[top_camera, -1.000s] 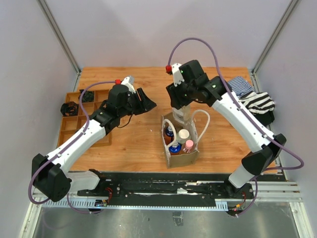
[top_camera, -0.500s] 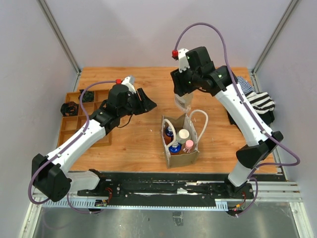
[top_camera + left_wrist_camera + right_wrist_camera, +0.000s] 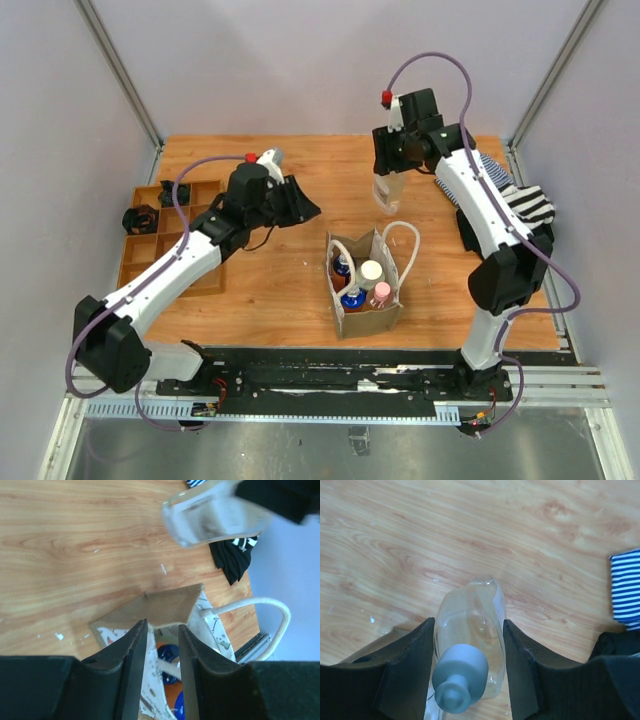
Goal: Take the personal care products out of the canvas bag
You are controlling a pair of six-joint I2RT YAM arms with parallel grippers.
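Observation:
The canvas bag (image 3: 367,312) stands upright at the table's front middle. Inside it are a cream bottle with a white cap (image 3: 371,271), a pink-capped bottle (image 3: 380,292) and two orange bottles with blue tops (image 3: 351,299). My right gripper (image 3: 388,178) is shut on the clear bottle with a white cap (image 3: 387,192) and holds it in the air behind the bag; the right wrist view shows the bottle (image 3: 472,625) between the fingers. My left gripper (image 3: 306,208) is left of the bag, empty, with a narrow gap between its jaws. The left wrist view shows the bag (image 3: 165,607) below.
A brown wooden compartment tray (image 3: 150,262) lies at the left edge with a black coiled item (image 3: 138,218) in it. Striped folded cloths (image 3: 515,200) lie at the right back. The bag's white handle (image 3: 410,250) loops out to the right.
My right gripper has carried the clear bottle back and to the right. My left arm has shifted slightly right.

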